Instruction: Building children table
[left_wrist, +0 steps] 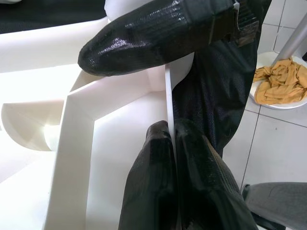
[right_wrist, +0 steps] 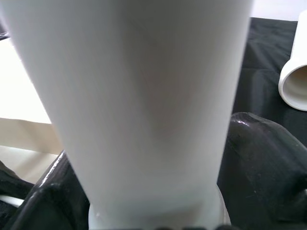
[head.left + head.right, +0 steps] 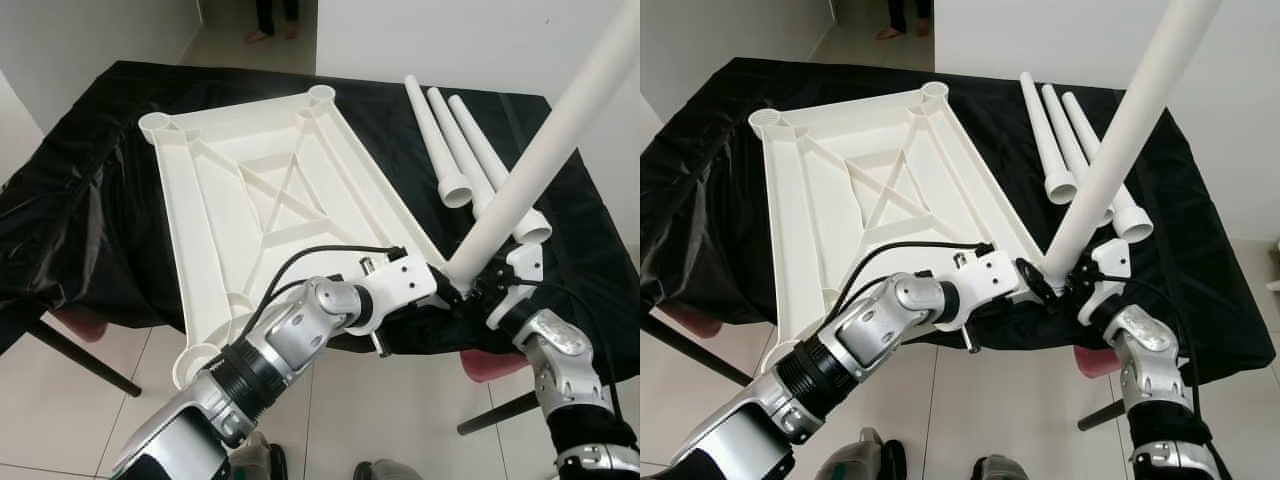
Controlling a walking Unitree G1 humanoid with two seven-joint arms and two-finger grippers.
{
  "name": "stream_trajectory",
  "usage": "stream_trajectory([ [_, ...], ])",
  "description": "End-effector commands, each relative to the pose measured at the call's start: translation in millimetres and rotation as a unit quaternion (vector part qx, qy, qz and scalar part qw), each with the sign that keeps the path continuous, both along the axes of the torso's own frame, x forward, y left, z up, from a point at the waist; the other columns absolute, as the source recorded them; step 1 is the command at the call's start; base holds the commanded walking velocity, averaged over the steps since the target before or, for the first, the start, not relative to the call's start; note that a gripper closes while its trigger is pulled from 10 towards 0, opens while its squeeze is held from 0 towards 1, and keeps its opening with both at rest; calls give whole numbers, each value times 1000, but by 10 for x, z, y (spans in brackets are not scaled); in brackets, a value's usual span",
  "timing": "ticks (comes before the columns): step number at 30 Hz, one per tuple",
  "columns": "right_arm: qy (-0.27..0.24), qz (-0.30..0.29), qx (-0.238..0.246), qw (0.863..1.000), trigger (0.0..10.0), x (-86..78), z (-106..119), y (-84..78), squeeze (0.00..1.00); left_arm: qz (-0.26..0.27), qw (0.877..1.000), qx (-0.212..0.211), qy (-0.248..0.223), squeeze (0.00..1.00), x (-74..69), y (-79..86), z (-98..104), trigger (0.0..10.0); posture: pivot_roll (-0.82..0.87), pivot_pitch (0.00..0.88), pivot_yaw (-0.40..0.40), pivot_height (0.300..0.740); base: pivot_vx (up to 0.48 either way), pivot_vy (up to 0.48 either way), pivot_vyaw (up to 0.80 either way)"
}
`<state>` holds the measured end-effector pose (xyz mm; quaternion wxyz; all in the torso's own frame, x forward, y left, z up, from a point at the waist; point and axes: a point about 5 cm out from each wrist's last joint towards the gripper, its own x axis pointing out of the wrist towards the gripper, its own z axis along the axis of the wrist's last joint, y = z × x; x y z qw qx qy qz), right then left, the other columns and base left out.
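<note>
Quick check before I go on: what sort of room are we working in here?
Probably a room in a home, used as an assembly spot: white tiled floor, plain white walls, and a table under a black cloth holding the upturned white tabletop and loose legs. A person's feet stand beyond.

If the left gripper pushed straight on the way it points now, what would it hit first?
Probably the white leg held by the right gripper; the left gripper, pinching the tabletop rim, points toward its base, though depth is unclear.
</note>
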<state>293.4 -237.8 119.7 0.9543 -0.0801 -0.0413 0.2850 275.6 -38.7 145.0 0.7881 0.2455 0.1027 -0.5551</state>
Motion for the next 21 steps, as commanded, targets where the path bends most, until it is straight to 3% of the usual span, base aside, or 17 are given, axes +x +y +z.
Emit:
stream_trajectory([
  [1, 47, -15, -4, 999, 6980, -70, -190, -73, 0, -41, 999, 6, 7, 0, -69, -22, -7, 10000, -65, 48, 29, 740, 0, 0, 0],
  [2, 47, -17, 1, 999, 0, -66, -202, -80, 0, -41, 999, 6, 8, 0, -70, -23, -7, 10000, -65, 48, 29, 740, 0, 0, 0],
  [14, 32, -45, 18, 998, 0, -58, -248, -110, 0, -41, 999, 7, 10, 0, -78, -20, -11, 10000, -64, 58, 31, 740, 0, 0, 0],
  [15, 34, -54, 19, 998, 3451, -50, -256, -102, 0, -42, 999, 7, 10, 0, -79, -20, -11, 10000, -64, 62, 31, 740, 0, 0, 0],
  [16, 36, -59, 19, 997, 3451, -45, -260, -97, 0, -42, 999, 7, 10, 0, -80, -20, -11, 10000, -64, 62, 31, 740, 0, 0, 0],
  [17, 35, -76, 20, 996, 10000, -25, -263, -95, 0, -41, 999, 7, 10, 0, -78, -19, -10, 10000, -64, 64, 30, 740, 0, 0, 0],
  [21, 44, -138, 30, 989, 10000, 53, -283, -99, 0, -40, 999, 6, 9, 0, -66, -14, 0, 10000, -62, 68, 30, 740, 0, 0, 0],
])
